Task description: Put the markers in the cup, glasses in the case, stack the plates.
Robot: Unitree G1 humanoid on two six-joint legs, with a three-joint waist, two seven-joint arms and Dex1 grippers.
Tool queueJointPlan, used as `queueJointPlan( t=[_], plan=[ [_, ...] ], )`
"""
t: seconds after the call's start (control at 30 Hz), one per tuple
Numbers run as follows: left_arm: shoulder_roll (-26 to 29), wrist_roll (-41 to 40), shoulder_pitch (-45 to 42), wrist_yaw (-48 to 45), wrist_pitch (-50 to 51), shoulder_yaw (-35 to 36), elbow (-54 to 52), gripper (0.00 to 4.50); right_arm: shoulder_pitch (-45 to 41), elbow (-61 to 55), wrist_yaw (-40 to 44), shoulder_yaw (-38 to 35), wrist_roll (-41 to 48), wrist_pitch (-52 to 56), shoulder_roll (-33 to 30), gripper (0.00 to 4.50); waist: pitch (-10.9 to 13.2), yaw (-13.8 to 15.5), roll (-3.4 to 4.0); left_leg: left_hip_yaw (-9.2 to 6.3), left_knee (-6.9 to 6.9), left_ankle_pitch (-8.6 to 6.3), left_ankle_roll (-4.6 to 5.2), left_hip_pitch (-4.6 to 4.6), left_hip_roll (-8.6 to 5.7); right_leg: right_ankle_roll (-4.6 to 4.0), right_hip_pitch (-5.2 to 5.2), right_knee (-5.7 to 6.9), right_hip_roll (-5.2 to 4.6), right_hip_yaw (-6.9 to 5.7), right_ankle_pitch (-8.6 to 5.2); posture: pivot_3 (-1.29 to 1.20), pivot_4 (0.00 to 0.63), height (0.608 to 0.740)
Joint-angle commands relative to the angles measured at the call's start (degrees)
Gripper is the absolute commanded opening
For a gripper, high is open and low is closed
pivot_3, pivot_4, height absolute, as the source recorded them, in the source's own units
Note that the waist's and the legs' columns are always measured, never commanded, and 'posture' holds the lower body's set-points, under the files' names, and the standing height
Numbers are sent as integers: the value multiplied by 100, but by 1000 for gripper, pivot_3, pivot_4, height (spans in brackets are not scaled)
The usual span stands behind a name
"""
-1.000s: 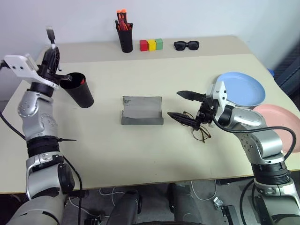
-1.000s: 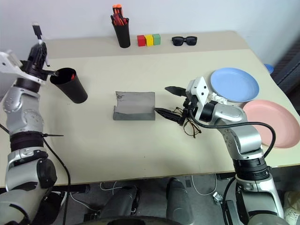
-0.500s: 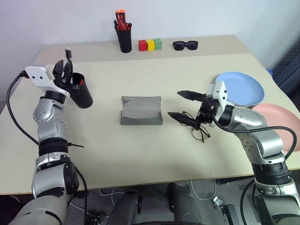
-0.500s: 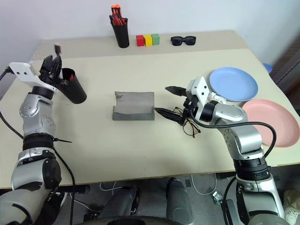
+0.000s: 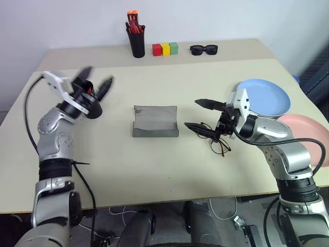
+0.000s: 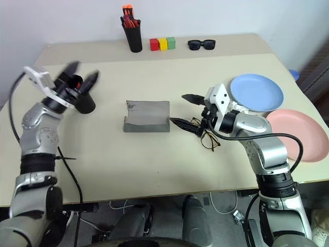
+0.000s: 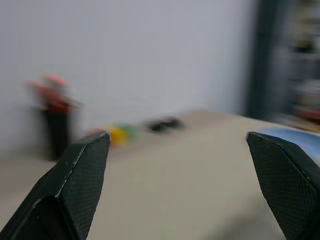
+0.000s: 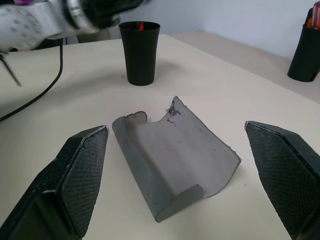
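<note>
The black cup [image 8: 140, 55] stands on the table's left side with a red-tipped marker [image 8: 141, 25] poking up inside it. My left gripper [image 5: 97, 78] hovers open just in front of the cup's rim, partly hiding it, with nothing between its fingers. The grey case [image 5: 156, 122] lies open at the table's middle. To its right my right gripper [image 5: 192, 113] is open and empty, its fingers pointing at the case. The wire-frame glasses [image 5: 219, 142] lie on the table just under that hand. At the far right sit the light blue plate [image 5: 264, 98] and the pink plate [image 5: 307, 125], side by side.
Along the back edge stand a narrow black holder [image 5: 136, 40] with orange-red pens, three coloured blocks [image 5: 165, 49] and black sunglasses [image 5: 204, 49]. The table's right edge runs close to the plates.
My left gripper held a white marker above the cup, opened, and the marker dropped from sight. That hand then swung right and down across the cup. The right arm stayed still.
</note>
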Motion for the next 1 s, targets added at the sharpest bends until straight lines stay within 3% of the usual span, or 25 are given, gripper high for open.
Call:
queueJointPlan(
  t=[0.03, 0.23, 0.47, 0.8, 0.9, 1.0],
  plan=[
    [195, 134, -80, -633, 471, -590, -442, 4455, -21, 23, 87, -197, -56, -163, -160, 4500, 1, 10, 2, 0, 0, 0, 0, 2, 0, 0, 0, 1, 0, 1, 0, 0, 150, 740],
    [-72, 463, -564, -676, 229, -734, 106, 4455, 46, 264, -116, -263, -274, 173, -436, 4500, 1, 31, 1, 1, 2, 2, -3, 2, 0, -1, 4, -1, 2, 1, 0, 0, 150, 740],
    [291, 837, -406, -1554, 254, -1061, 575, 4455, 327, 26, -382, -292, -359, 466, -556, 4500, 1, -5, 4, 10, -6, 0, -1, 4, 1, -1, -3, -1, 2, 6, 0, 0, 150, 740],
    [-297, 2211, -1142, -1561, -525, -2047, 1781, 4455, 215, 7, -485, -152, -425, 375, -383, 4500, 0, 133, 3, 11, 5, 1, 0, 0, -2, 0, 4, -6, 1, 7, 0, 0, 150, 740],
    [-386, 2357, -1222, -1758, -583, -2186, 1912, 3634, 213, -1, -481, -141, -442, 354, -353, 4500, 0, 115, 3, 11, 5, 0, 1, 0, -2, 0, 3, -6, 1, 7, 0, 0, 150, 740],
    [-406, 2340, -1248, -1920, -268, -2249, 1806, 2077, 216, -25, -482, -142, -455, 334, -333, 4500, 0, 103, 3, 11, 4, 0, 1, 1, -1, 0, 2, -6, 2, 7, 0, 0, 150, 740]
  ],
)
